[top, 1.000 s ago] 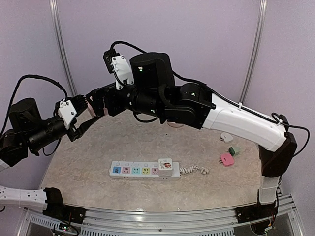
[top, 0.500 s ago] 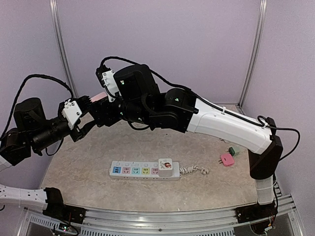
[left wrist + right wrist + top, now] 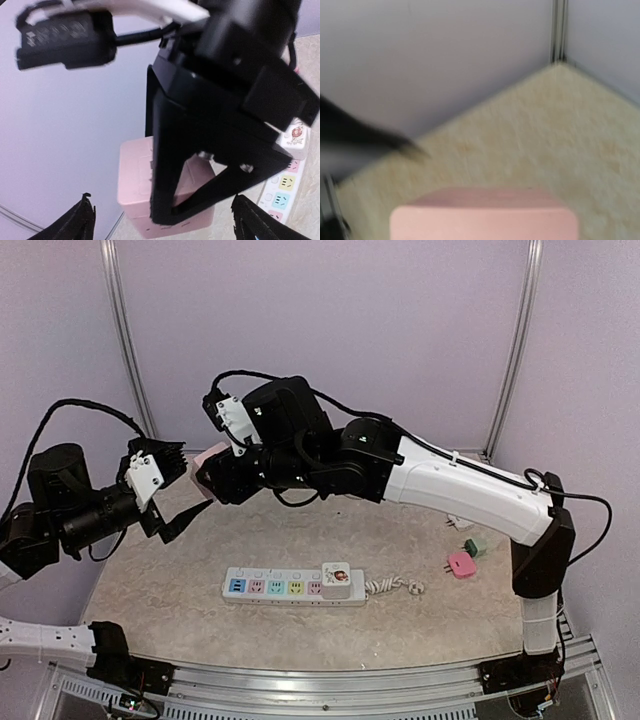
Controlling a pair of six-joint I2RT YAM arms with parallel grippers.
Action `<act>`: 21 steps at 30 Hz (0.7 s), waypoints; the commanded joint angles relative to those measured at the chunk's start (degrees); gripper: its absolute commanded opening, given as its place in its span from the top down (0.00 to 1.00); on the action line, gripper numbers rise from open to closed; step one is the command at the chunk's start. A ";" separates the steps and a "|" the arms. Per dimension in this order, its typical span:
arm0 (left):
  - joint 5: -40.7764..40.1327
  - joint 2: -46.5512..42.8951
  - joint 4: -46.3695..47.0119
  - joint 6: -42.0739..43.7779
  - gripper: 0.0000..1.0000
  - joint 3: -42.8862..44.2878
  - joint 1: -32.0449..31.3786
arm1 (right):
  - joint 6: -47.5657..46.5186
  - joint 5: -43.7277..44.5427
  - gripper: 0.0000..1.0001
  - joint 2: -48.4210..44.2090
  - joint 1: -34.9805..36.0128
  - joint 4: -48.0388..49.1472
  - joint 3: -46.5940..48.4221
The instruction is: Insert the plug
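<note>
Marbled worktop [image 3: 200, 550] from above: the power strip [image 3: 290, 587] lies near the front, and the pink plug [image 3: 207, 457] hangs in the air over the far-left corner. It is clamped in the right claw [image 3: 203, 472], with the left claw [image 3: 190, 480] spread wide around it. Left wrist view: its tips stand clear of the plug. Right wrist view: the plug fills the bottom edge. Carrying it down and inserting it are, I judge, both left to do.
</note>
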 commanded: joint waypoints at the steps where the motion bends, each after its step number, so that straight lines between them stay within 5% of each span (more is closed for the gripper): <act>1: 7.92 -4.56 -5.19 -5.15 0.01 -0.86 2.99 | -6.55 -13.70 1.00 -4.67 -6.91 -2.98 -8.20; 7: 11.44 -13.44 -5.34 -18.11 0.01 -8.02 18.32 | -25.17 -36.05 1.00 -5.36 -11.48 -9.08 -16.25; 14: 12.70 -25.74 -1.29 -34.26 0.01 -21.01 38.43 | -38.99 -40.06 1.00 -2.45 -11.49 -16.93 -20.42; 21: 15.08 -31.82 0.64 -44.59 0.01 -29.39 50.14 | -41.44 -41.34 1.00 -1.43 -11.45 -17.17 -24.66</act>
